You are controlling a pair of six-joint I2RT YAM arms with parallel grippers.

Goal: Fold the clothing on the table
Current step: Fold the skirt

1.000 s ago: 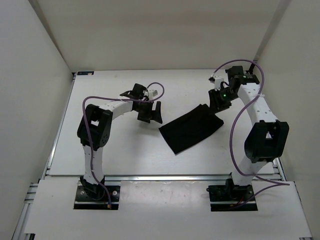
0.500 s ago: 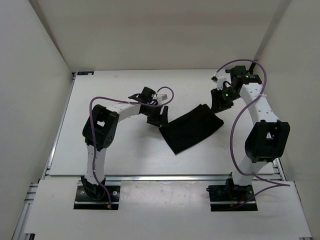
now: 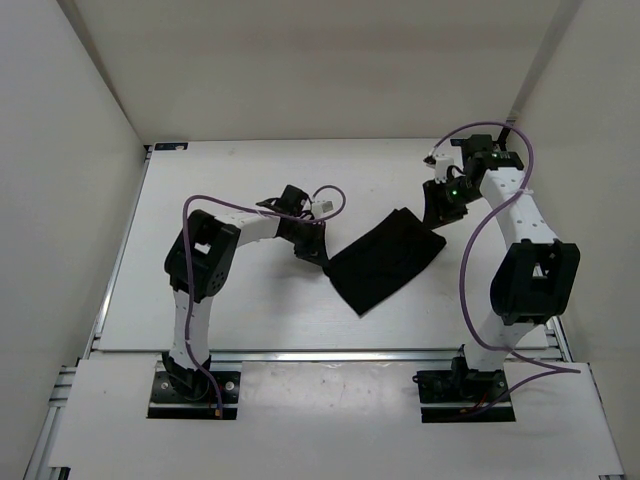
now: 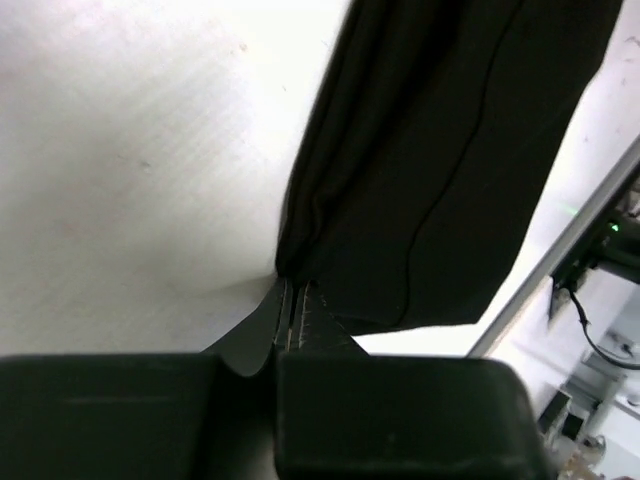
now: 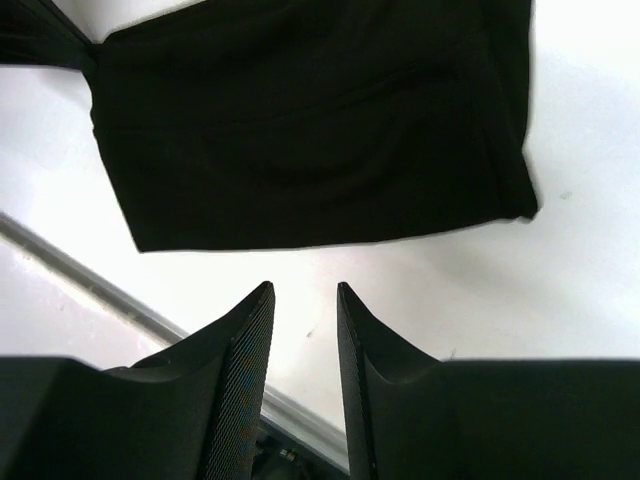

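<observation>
One white table (image 3: 250, 310) carries everything, with two arms bolted at its near edge. The left arm (image 3: 200, 255) rises from its base, bends at the elbow and reaches sideways and low toward the middle of the table. The right arm (image 3: 525, 260) stands taller, arches over at the top and tips its wrist down and inward.

There is one piece of clothing (image 3: 388, 260), plain black and roughly rectangular, lying flat on the table between the two grippers. Its long axis runs on a diagonal, from the corner at the left gripper's tips away toward the right gripper, near-left to far-right in the overhead view.

The left gripper (image 4: 293, 310) is pressed down at the tabletop with its fingers clamped together on the corner of the clothing; the fabric bunches into small folds right at the tips and spreads out ahead of them. The right gripper (image 5: 304, 290) hangs over bare table just beside the opposite end of the clothing, its fingers apart with nothing between them and not touching the fabric
</observation>
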